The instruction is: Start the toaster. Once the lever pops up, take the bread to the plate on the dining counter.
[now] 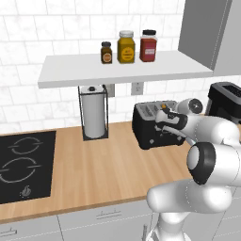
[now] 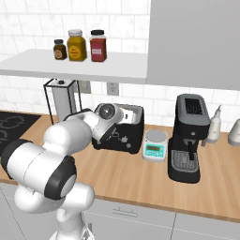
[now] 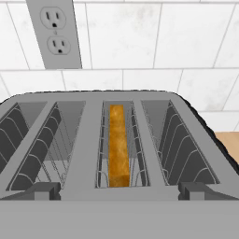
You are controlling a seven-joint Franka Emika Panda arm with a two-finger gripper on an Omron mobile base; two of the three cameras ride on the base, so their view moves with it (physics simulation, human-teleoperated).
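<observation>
bread (image 3: 118, 144): light, stiff, crumbly; sits edge-up in toaster (image 3: 93, 140) second slot from right | grasp: pinch exposed top edge across flat faces | end effector (image 3: 119, 189): released, empty, above slots

We see a home kitchen: a wooden worktop (image 1: 108, 164) below white wall tiles (image 1: 28, 37), with an inset cooktop (image 1: 21, 164). A toaster (image 2: 126, 131), coffee machine (image 2: 187, 140), kitchen scale (image 2: 154, 145) and shelf (image 1: 122, 70) with jars (image 1: 126, 47) confirm it
</observation>
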